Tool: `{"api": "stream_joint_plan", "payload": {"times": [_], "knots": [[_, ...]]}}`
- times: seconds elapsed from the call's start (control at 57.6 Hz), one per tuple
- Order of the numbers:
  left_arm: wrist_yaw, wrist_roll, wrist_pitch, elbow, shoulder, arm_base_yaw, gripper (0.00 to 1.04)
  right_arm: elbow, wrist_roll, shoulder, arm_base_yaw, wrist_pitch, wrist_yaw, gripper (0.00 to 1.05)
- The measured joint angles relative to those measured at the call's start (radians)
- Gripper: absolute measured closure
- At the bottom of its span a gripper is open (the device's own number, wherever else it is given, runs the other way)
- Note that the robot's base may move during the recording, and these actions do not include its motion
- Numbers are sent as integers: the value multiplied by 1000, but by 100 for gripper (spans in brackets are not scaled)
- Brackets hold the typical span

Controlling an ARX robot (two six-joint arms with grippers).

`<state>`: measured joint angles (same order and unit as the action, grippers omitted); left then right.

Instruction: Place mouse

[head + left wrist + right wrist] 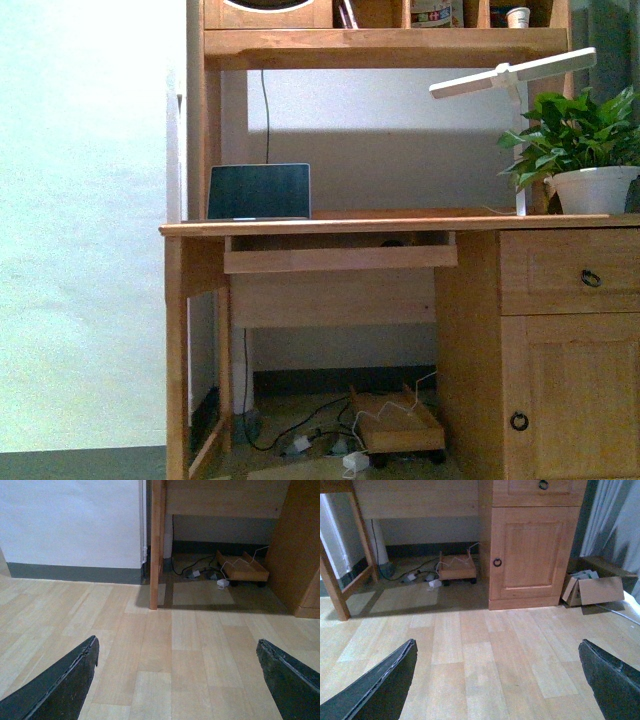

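A wooden desk was seen ahead in the front view. A laptop was stood open on its top at 9 o'clock. A potted plant was set at 3 o'clock, with a white lamp at the plant's 11 o'clock. A pull-out tray was slung beneath the top. The left gripper and right gripper were each held over floor, fingers spread wide, nothing between them. A small dark sliver, likely the mouse, was glimpsed on the tray at the laptop's 4 o'clock. Its long axis and heading could not be told.
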<state>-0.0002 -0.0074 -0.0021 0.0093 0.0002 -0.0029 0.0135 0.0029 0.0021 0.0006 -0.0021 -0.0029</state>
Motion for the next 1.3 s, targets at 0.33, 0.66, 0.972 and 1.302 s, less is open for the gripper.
{"api": "stream_joint_plan", "payload": {"times": [0.33, 0.66, 0.972, 1.302], "knots": [[0, 0, 0, 0, 0, 0, 8, 0, 0, 0, 0, 0, 0, 7], [0, 0, 0, 0, 0, 0, 8, 0, 0, 0, 0, 0, 0, 7], [0, 0, 0, 0, 0, 0, 8, 0, 0, 0, 0, 0, 0, 7], [0, 0, 0, 0, 0, 0, 8, 0, 0, 0, 0, 0, 0, 7]]}}
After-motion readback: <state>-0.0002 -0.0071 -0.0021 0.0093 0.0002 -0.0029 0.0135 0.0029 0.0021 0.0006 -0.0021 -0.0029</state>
